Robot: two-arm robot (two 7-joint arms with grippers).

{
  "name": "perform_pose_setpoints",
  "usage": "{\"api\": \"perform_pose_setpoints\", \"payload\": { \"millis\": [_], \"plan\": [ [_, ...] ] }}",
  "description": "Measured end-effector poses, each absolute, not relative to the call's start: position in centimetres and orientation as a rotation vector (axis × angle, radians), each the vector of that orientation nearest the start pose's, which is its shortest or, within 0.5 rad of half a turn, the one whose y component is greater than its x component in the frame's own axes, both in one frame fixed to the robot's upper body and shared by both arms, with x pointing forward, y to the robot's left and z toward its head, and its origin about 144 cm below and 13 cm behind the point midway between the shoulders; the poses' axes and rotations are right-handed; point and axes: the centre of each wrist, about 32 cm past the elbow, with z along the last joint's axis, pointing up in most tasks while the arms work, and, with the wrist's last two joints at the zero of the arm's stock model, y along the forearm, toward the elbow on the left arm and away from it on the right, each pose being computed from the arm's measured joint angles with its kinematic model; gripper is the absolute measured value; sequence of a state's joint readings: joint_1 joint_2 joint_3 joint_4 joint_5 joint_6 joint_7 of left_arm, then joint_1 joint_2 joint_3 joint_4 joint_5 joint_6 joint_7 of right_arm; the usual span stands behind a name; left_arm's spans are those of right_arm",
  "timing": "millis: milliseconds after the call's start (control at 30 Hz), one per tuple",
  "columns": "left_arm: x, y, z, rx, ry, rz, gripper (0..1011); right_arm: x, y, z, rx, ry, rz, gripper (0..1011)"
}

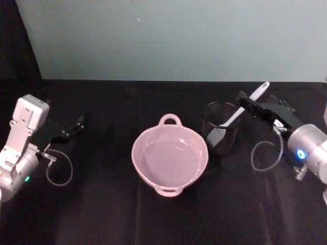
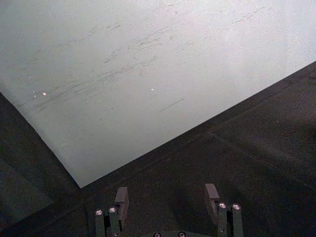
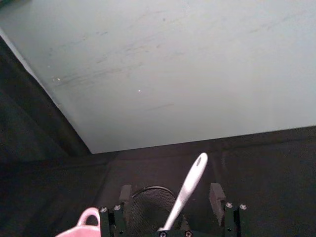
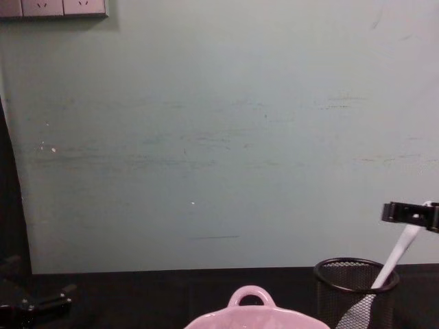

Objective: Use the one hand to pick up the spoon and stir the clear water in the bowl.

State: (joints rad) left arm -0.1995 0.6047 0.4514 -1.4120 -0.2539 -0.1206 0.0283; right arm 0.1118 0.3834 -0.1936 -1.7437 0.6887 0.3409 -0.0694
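Note:
The pale pink bowl (image 1: 137,153) sits mid-table with clear water in it, its loop handle toward the wall. Just right of it, the white spoon (image 1: 260,91) stands tilted in a black mesh cup (image 1: 220,127), handle leaning up and to the right. My right gripper (image 1: 247,103) is open at the upper handle. In the right wrist view the spoon (image 3: 190,185) passes between the two spread fingers (image 3: 216,195) of that gripper (image 3: 170,191), touching neither. The chest view shows the spoon (image 4: 396,253) rising from the cup (image 4: 353,288) beside the bowl (image 4: 254,312). My left gripper (image 1: 76,125) rests open at the far left.
A black cloth (image 1: 102,214) covers the table, with a pale green wall (image 1: 168,41) right behind it. Cable loops hang by each wrist (image 1: 263,155). The mesh cup stands close against the bowl's right rim.

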Motion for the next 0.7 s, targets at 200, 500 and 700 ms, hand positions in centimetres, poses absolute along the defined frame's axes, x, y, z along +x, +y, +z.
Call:
{"api": "perform_pose_setpoints", "payload": {
  "millis": [200,500,700],
  "plan": [
    [48.9,31.0,114.0,0.304,-0.285,1.248,1011,46.1,-26.6,122.8,0.019,0.243,-1.336,1003],
    [48.9,31.0,114.0,0.304,-0.285,1.248,1011,43.5,-29.0,122.4,-0.079,0.055,-1.385,1003],
    [48.9,31.0,114.0,0.304,-0.285,1.248,1011,42.6,-31.0,120.6,-0.103,0.039,-1.424,1003]
  ]
}}
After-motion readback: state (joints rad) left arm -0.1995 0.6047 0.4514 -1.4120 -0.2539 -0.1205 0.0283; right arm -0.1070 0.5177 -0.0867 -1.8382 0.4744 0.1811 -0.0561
